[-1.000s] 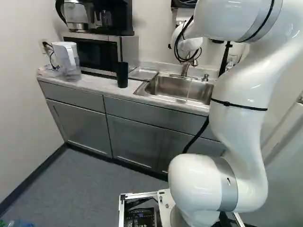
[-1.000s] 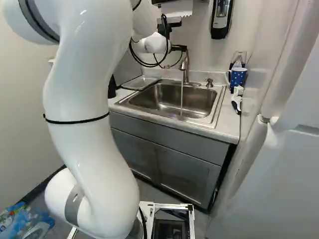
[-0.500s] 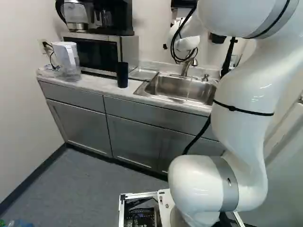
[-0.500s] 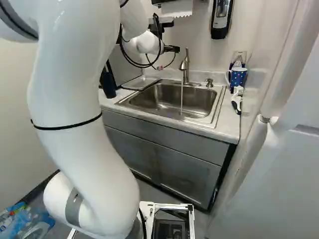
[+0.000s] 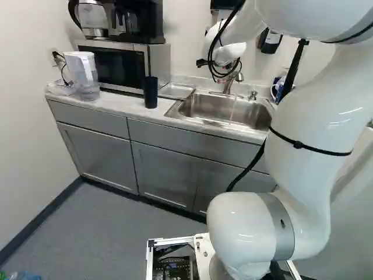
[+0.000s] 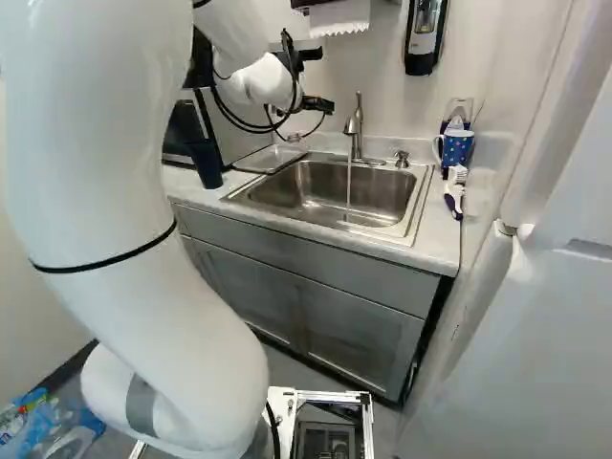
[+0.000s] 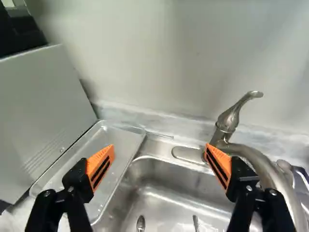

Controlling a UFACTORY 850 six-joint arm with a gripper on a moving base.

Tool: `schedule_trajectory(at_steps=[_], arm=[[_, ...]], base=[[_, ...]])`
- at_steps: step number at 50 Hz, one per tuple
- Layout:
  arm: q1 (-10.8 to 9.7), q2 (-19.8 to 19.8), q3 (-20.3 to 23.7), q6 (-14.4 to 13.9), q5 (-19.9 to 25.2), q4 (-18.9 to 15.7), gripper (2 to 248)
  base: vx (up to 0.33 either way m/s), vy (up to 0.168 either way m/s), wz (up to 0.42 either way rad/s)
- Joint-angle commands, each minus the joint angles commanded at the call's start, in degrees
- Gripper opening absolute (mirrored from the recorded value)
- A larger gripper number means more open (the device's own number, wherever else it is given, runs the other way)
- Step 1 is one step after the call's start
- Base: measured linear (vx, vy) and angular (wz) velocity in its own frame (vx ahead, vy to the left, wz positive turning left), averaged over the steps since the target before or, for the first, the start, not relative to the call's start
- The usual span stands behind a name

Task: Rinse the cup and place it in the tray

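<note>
Swung leftward across the right base view, the arm (image 6: 115, 172) reaches toward the wall (image 6: 402, 110), its end effector (image 6: 328, 106) spread wide near the faucet (image 6: 354, 124). The dark cup (image 5: 150, 92) stands on the surface (image 5: 119, 105) near the tray (image 7: 121, 141).

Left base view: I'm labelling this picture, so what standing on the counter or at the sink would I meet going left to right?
Clear pitcher → dark cup → metal tray → faucet → small pump → blue mug, partly hidden by the arm.
</note>
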Motion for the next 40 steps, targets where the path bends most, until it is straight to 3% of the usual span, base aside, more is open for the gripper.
schedule_trajectory(at_steps=[40], arm=[[-0.90,12.10,12.12,0.00,-16.91,0.00,247]], base=[[0.000,0.000,0.000]])
